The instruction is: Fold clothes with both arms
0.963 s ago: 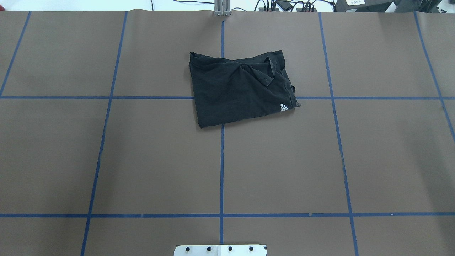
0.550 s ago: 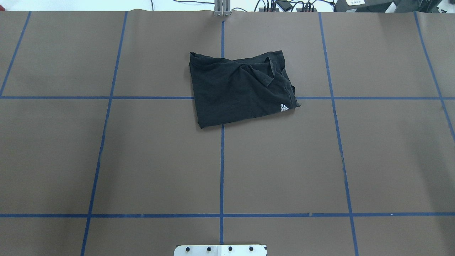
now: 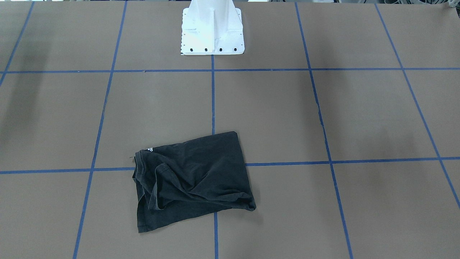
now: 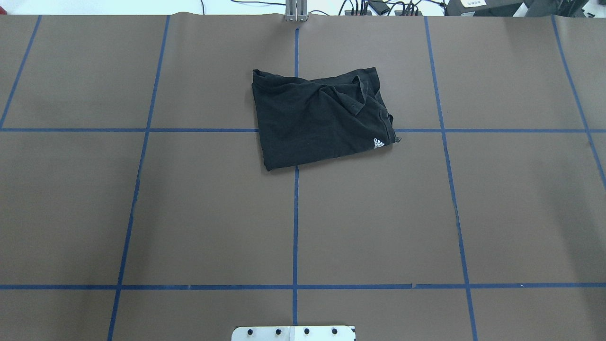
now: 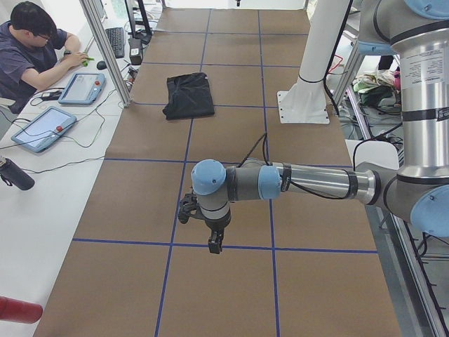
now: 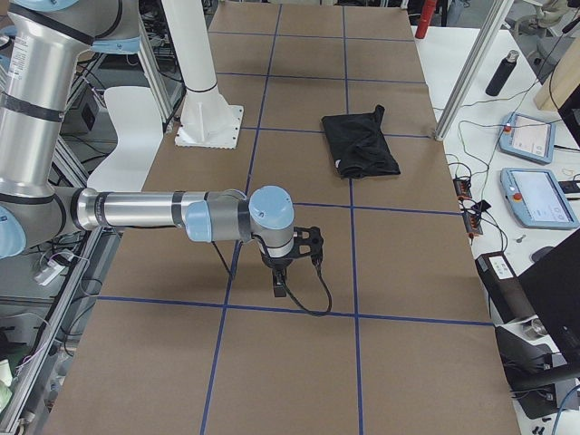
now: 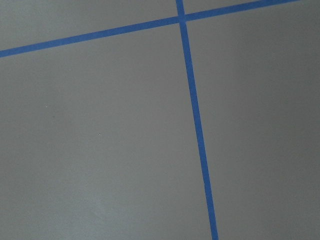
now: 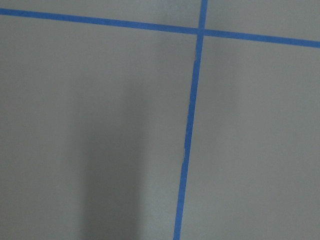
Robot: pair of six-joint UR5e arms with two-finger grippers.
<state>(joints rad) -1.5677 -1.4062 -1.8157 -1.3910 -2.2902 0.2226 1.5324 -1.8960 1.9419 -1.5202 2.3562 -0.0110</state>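
Observation:
The clothes are one black shirt (image 4: pixel 317 121), folded into a rough rectangle with a creased collar flap and a small white logo at one corner. It lies flat on the brown table past the centre, and also shows in the front view (image 3: pixel 190 176) and both side views (image 5: pixel 189 96) (image 6: pixel 361 143). My left gripper (image 5: pixel 216 244) points down over bare table far from the shirt; I cannot tell if it is open or shut. My right gripper (image 6: pixel 276 288) hangs likewise at the other end, state unclear. Both wrist views show only table and blue tape.
The white pedestal base (image 3: pixel 212 32) stands at the robot's edge of the table. A person (image 5: pixel 28 49) sits at a side bench with control tablets (image 5: pixel 41 128). The same tablets (image 6: pixel 535 195) and cables show in the right view too. An aluminium post (image 5: pixel 105 49) rises near the shirt.

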